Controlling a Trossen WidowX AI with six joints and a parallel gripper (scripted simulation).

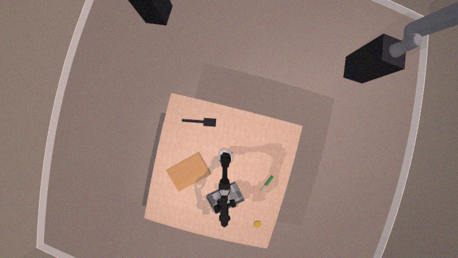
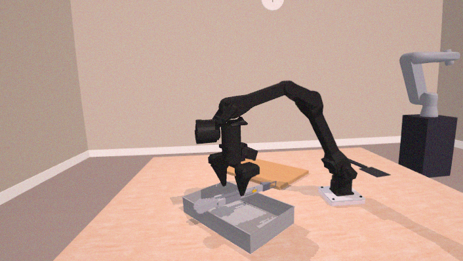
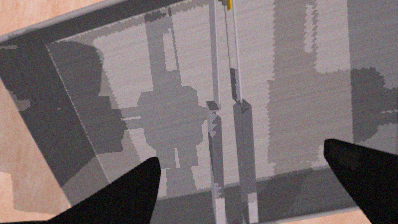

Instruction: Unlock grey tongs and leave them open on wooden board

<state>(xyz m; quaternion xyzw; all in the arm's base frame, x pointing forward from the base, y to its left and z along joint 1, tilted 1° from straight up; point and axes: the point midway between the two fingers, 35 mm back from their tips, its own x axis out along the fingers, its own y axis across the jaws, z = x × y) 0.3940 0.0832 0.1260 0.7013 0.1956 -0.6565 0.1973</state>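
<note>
The grey tongs (image 2: 211, 205) (image 3: 244, 125) lie across the roasting tin (image 1: 240, 192) (image 2: 272, 230) (image 3: 100, 26). Their two arms are close together. Their scalloped tips rest over the tin's left wall in the exterior view, and the hinge end, with a yellow mark and a wire loop, points toward the wooden board (image 1: 188, 172) (image 2: 279, 168). My gripper (image 1: 224, 206) (image 2: 233, 191) (image 3: 239, 156) is open and empty, pointing down just above the tongs. In the wrist view both tong arms run between its fingers. The arm hides most of the tongs in the top view.
A black spatula (image 1: 209, 122) (image 2: 375, 171) lies beyond the arm's base. A green-handled tool (image 1: 269, 180) and a yellow disc (image 1: 257, 223) lie to the right of the tin in the top view. The tin's raised walls surround the space below the fingers.
</note>
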